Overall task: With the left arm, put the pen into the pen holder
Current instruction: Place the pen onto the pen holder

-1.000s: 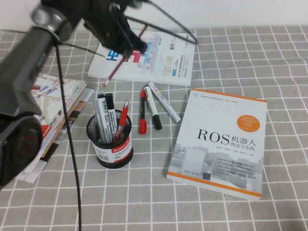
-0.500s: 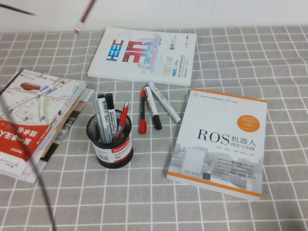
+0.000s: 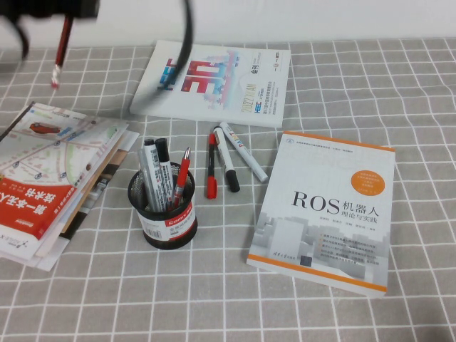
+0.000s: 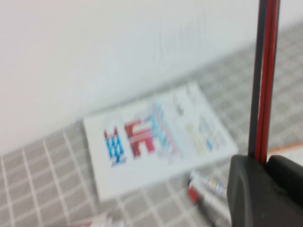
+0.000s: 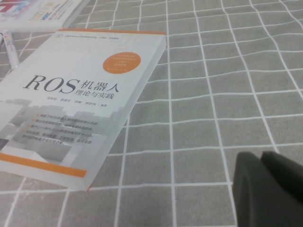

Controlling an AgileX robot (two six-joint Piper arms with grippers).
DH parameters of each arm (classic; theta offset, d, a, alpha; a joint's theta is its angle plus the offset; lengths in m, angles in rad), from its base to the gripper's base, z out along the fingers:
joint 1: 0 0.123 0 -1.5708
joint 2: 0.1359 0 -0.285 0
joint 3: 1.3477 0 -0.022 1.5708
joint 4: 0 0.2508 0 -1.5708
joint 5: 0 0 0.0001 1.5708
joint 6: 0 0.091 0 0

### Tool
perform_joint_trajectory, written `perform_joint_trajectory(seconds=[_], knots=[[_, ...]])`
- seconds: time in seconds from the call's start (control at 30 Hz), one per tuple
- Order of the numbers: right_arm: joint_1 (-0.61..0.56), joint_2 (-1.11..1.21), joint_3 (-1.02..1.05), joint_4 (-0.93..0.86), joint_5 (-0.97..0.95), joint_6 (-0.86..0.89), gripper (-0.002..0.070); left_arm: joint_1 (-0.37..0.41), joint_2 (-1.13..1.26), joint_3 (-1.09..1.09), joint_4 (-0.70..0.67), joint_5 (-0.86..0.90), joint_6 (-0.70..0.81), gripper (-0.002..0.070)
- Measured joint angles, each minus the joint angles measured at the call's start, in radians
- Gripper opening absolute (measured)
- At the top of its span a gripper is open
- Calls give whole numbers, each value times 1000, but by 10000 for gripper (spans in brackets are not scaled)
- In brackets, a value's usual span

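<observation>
Left end effector (image 4: 265,189) is up at the desk's far-left corner, clamped on the pen (image 3: 61,50), which hangs tip-down. Best play: carry it upright over the holder (image 3: 162,206), near the front-left, then lower. Right end effector (image 5: 270,189) near the right edge, can't tell its fingers. Three markers (image 3: 228,158) lying, four in the holder

The pen holder (image 3: 162,211) stands on the bench (image 3: 342,78), with several markers upright in it. Right of the holder lies the ROS book (image 3: 325,209); between the two, slightly farther back, three loose markers (image 3: 229,159) lie together. Behind the holder lies the white book (image 3: 221,82). Left of the holder sits a stack of booklets (image 3: 50,178). Far behind and left of the holder, the left gripper (image 4: 261,189) holds the pen (image 3: 60,51) above the bench, jaws closed on it. The right gripper (image 5: 270,191) hovers low, right of the ROS book.
</observation>
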Motion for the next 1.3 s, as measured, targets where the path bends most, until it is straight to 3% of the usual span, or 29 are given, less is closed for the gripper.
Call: perform_joint_trajectory(seconds=[0.33, 0.63, 0.97, 1.3], knots=[[0, 0, 0, 0, 0, 0, -15, 0, -300, 650, -120, -657, 0, 22], [0, 0, 0, 0, 0, 0, -15, -20, -343, 976, -139, -1041, -55, 22], [0, 0, 0, 0, 0, 0, -15, -40, -324, 1093, -2, -1220, -177, 22], [0, 0, 0, 0, 0, 0, -15, -40, -92, 1114, 59, -1501, -312, 22]])
